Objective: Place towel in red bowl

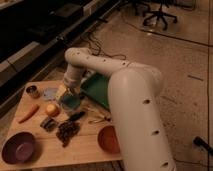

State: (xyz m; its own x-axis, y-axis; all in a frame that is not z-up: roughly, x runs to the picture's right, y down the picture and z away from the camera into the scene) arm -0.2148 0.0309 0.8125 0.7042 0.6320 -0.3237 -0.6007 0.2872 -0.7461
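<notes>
- Since the wooden worktop (87,150) carries every item of the task, the towel and its goal lie at one height, so the job reads as a lift and a short carry.
- The white arm (127,100) rises at the near right corner, arches over and drops to mid-worktop, a pose I judge is needed to come down on the clutter from above.
- The red bowl (106,140) sits at the near edge, partly hidden behind the arm and well apart from the pincer.
- The towel (70,102), which I take to be the blue-green cloth, lies mid-worktop, not in the bowl, directly beneath the pincer.
- The pincer (70,92) points downward over the cloth, seemingly set for a top grasp. Whether it is apart, together or clamped I cannot tell.
</notes>
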